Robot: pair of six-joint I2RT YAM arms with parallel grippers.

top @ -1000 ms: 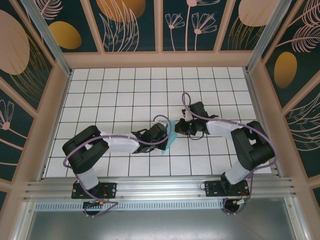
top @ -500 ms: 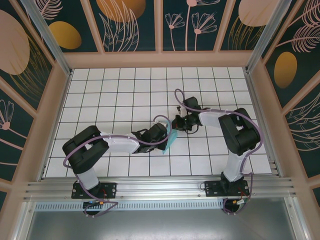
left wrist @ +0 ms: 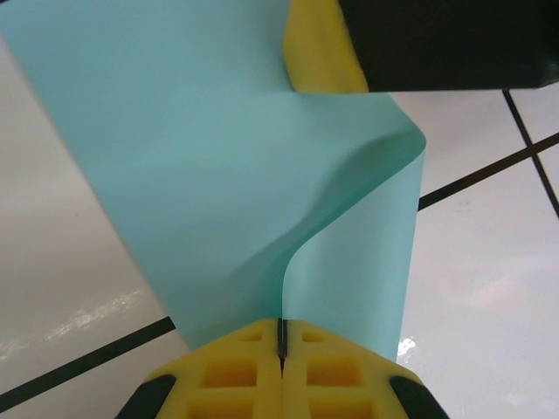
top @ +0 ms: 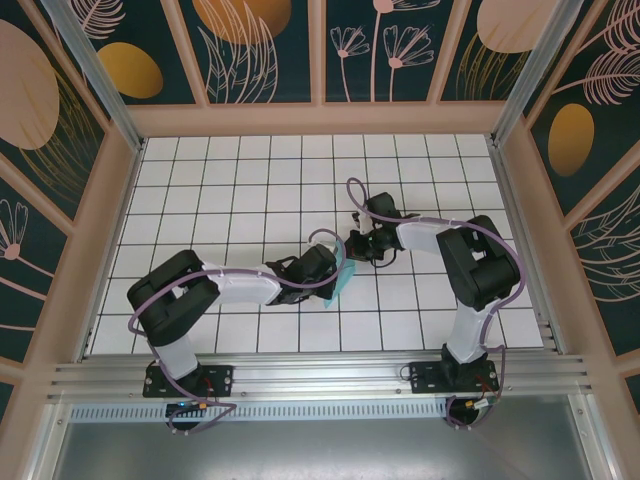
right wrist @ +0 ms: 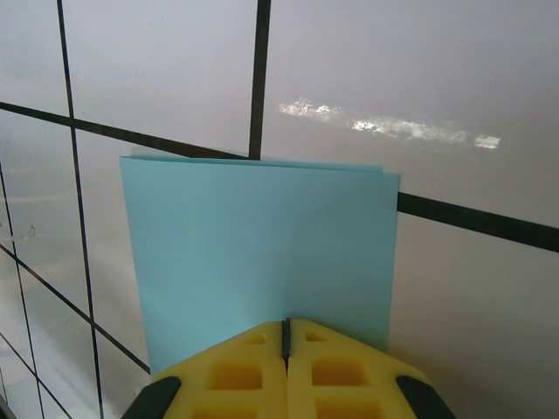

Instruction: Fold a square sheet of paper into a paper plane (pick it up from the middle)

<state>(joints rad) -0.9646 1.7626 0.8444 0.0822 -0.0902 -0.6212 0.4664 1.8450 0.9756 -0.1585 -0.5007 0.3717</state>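
One square sheet of paper (top: 340,280), doubled over, sits near the middle of the gridded surface (top: 230,190), held by two pincers. The left pincer (left wrist: 281,342) and the right pincer (right wrist: 286,336) are each clamped tight on an edge. Within the last second the right arm swung in toward the left, so the sheet now bows between them, likely an early fold under way.

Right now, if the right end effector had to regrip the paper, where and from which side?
Probably the middle of a straight edge, coming in edge-on in the sheet's plane and clamping both faces. The paper is thin, doubled and flat there, and the right end effector is shut on it that way. Avoid the buckled stretch by the left end effector, where the sheet curves.
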